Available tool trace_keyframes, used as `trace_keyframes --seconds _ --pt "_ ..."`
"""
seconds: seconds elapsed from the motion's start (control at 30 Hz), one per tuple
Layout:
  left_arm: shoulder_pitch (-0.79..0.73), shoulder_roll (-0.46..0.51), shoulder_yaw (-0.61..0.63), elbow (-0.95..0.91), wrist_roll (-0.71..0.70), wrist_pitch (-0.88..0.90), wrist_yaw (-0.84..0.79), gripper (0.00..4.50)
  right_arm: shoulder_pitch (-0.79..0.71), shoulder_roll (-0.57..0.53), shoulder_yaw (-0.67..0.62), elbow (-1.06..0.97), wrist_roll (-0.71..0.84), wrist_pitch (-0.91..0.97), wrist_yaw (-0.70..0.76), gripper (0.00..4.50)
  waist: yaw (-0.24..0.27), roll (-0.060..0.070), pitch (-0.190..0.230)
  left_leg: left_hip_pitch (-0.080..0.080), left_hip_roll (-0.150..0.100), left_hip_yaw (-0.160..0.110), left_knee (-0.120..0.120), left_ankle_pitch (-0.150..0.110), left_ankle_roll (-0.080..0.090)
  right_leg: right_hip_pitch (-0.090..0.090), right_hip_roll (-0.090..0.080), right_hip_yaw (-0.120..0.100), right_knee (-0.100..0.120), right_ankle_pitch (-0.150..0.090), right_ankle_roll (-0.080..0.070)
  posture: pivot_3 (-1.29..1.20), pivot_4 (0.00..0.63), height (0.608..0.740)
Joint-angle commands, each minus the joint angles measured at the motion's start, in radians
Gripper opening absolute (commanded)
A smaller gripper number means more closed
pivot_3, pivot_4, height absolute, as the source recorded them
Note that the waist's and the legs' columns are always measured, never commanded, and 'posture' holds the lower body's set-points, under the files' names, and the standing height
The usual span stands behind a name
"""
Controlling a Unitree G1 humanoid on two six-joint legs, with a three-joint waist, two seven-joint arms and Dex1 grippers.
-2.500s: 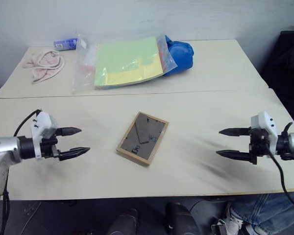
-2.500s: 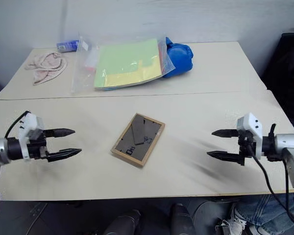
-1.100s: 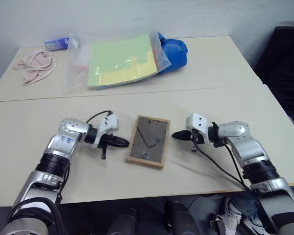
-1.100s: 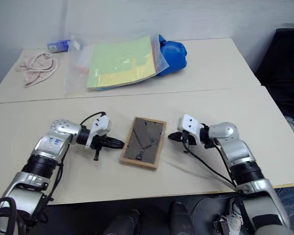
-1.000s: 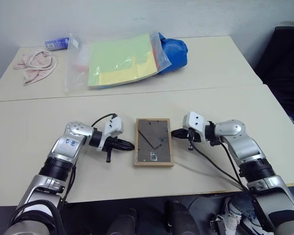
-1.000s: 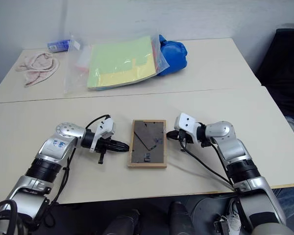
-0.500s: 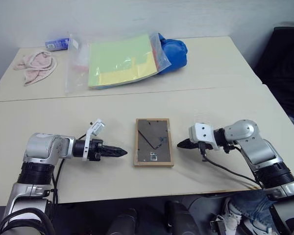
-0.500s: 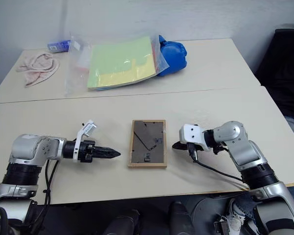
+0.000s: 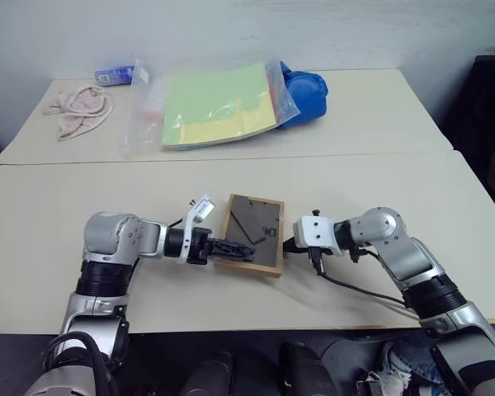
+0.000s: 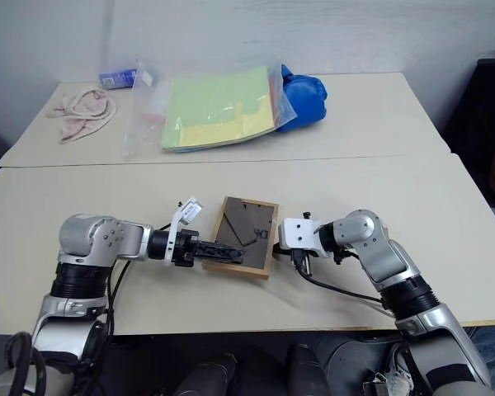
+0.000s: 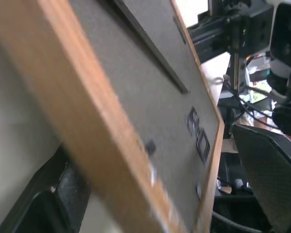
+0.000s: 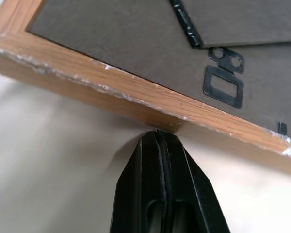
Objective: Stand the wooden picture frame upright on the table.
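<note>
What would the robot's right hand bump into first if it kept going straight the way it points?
Almost certainly the wooden picture frame: the shut right hand points straight at the frame's light-wood side edge, tip right at it, though actual contact is hard to judge.

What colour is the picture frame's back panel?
Dark grey, on the picture frame, clearest in the right wrist view.

Left gripper [image 9: 231, 247] is now in at the wooden picture frame [image 9: 252, 233], fingers parted with one over its grey back; earlier it sat shut, clear of the frame. Frame is now skewed and tipped. Right gripper [image 9: 289, 246] is back against the frame's edge.
</note>
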State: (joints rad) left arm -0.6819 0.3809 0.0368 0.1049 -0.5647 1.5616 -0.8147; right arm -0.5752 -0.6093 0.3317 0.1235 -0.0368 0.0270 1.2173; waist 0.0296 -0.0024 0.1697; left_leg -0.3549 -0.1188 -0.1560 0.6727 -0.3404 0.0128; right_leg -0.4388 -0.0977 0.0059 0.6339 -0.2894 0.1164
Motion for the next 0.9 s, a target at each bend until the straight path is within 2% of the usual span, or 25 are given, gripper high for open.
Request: trace_keyframes --seconds 0.03,0.23,0.33,0.4,0.5,0.53,0.57,0.67,0.9 --pt "-0.023 -0.043 0.014 0.060 0.003 -0.028 0.054 3.90 0.011 -0.006 0.003 -0.036 0.004 -0.007 0.000 0.00 -0.001 0.000 0.000 0.000 0.000 0.000 0.001 0.000 0.000 0.000 0.000 0.000 0.000 0.000 0.000 0.00 0.150 0.740" --pt "-0.025 0.034 0.054 0.046 -0.070 -0.003 0.005 1.98 0.046 -0.049 -0.041 -0.068 0.028 0.018 -0.004 0.00 -0.009 0.000 0.000 -0.002 0.001 0.001 0.001 -0.001 -0.001 -0.004 0.000 0.001 0.002 0.000 0.000 0.00 0.150 0.740" --pt "-0.012 0.084 0.050 0.013 -0.116 -0.002 -0.030 1.23 0.057 -0.066 -0.083 -0.095 0.068 0.064 -0.008 0.00 -0.010 -0.001 0.000 -0.003 0.002 0.001 0.001 -0.001 -0.001 -0.005 0.000 0.001 0.002 0.000 0.000 0.00 0.150 0.740" --pt "-0.013 0.103 0.062 -0.008 -0.147 -0.007 -0.047 1.19 0.051 -0.077 -0.147 -0.127 0.149 0.176 -0.008 0.00 -0.012 -0.001 0.000 -0.003 0.002 0.001 0.000 -0.001 -0.002 -0.005 0.000 0.001 0.002 0.000 0.000 0.00 0.150 0.740" --pt "-0.019 0.122 0.069 -0.052 -0.182 -0.027 -0.069 1.19 0.010 -0.082 -0.262 -0.217 0.366 0.490 0.006 0.50 -0.011 -0.001 0.002 -0.004 0.003 0.001 0.000 -0.001 -0.002 -0.006 0.000 0.001 0.002 0.000 -0.001 0.00 0.150 0.740" --pt "-0.018 0.127 0.065 -0.071 -0.191 -0.039 -0.076 1.19 -0.006 -0.075 -0.283 -0.247 0.426 0.572 0.001 0.99 -0.011 -0.001 0.002 -0.005 0.003 0.001 0.001 -0.001 -0.002 -0.006 0.000 0.001 0.002 0.000 -0.001 0.00 0.150 0.740" --pt "-0.017 0.130 0.062 -0.083 -0.197 -0.049 -0.080 1.19 -0.015 -0.071 -0.294 -0.268 0.461 0.624 -0.006 1.11 -0.012 -0.001 0.002 -0.005 0.003 0.001 0.001 -0.001 -0.002 -0.006 0.000 0.001 0.002 0.000 -0.001 0.00 0.150 0.740" --pt "-0.017 0.140 0.034 -0.122 -0.203 -0.085 -0.091 1.19 -0.090 -0.007 -0.323 -0.313 0.576 0.802 -0.083 2.10 -0.016 -0.001 0.002 -0.005 0.004 0.001 0.001 -0.002 -0.002 -0.006 0.001 0.002 0.001 0.000 -0.002 0.00 0.150 0.740" --pt "-0.027 0.152 -0.019 -0.131 -0.198 -0.148 -0.102 1.19 -0.233 0.125 -0.291 -0.250 0.622 0.919 -0.216 4.40 -0.025 -0.001 0.002 -0.005 0.005 0.000 0.000 -0.002 -0.003 -0.007 0.001 0.003 0.002 -0.001 -0.002 0.00 0.150 0.740"
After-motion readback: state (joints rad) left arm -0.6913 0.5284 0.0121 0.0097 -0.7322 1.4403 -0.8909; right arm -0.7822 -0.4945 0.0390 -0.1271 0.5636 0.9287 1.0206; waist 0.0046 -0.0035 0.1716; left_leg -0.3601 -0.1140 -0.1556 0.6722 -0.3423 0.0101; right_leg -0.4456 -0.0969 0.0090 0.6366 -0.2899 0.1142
